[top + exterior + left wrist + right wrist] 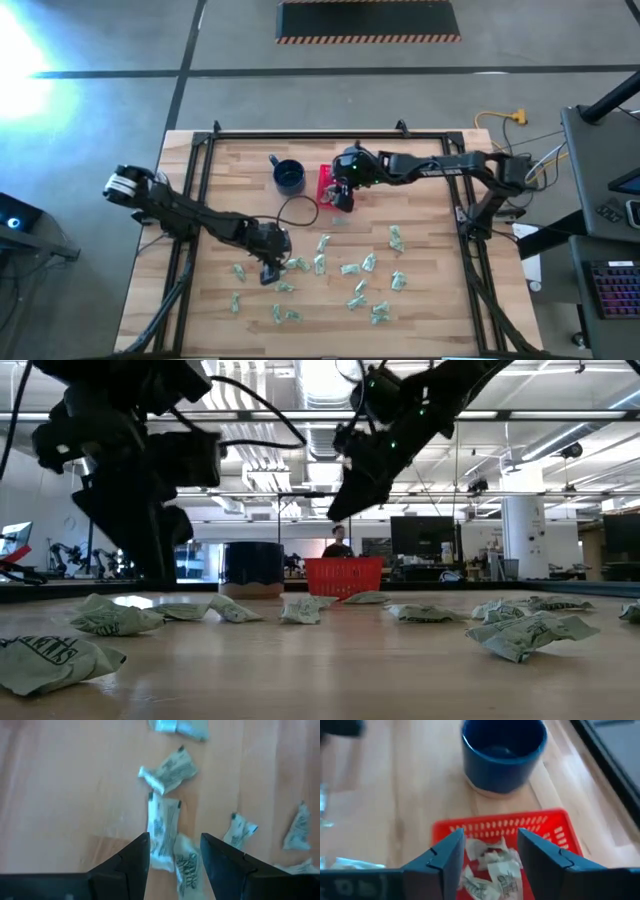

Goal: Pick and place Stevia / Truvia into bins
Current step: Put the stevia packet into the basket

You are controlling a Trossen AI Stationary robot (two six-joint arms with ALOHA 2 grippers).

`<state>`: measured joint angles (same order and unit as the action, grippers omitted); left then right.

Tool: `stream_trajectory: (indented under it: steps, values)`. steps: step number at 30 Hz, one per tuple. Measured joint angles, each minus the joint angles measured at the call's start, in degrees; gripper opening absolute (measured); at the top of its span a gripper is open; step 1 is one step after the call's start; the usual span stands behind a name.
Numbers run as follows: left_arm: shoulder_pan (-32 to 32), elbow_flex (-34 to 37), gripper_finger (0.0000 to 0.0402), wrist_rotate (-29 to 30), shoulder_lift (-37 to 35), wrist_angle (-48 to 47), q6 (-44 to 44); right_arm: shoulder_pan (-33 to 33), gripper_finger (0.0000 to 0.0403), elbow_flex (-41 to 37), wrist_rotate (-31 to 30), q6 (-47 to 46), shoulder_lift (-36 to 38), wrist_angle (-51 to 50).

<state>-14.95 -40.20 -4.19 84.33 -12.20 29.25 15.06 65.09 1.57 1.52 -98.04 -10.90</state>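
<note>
Many pale green-and-white sachets [350,269] lie scattered flat on the near half of the wooden table. My left gripper [270,270] is low over their left part and open. In the left wrist view its fingers [174,837] stand on either side of two overlapping sachets [162,827] that lie on the wood. The red basket [327,180] stands toward the far edge and holds several sachets [492,867]. My right gripper [490,835] hangs open just above the basket [500,820], with nothing between its fingers.
A dark blue mug [289,176] stands just left of the basket, close to my right gripper. A black cable loop [297,210] hangs from my left arm above the wood between mug and sachets. A black frame [200,170] rims the table. Bare wood shows at the far right.
</note>
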Motion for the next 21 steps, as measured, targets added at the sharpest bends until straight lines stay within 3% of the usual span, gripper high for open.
stream_trajectory:
  steps: [13,17,21]
  values:
    - [-0.6,-0.7,0.0151,2.0,8.0,3.2,0.4,-0.5,0.016,-4.0,0.0,-0.3,12.5,-9.5]
    - [-0.6,-0.8,0.0116,3.9,7.6,3.2,0.0,-1.3,0.0147,-4.6,-0.1,-1.5,17.0,-14.6]
    - [-0.5,-0.8,0.0057,5.5,7.2,3.3,-1.7,-2.5,0.0132,-6.2,-0.1,-3.6,22.2,-17.1]
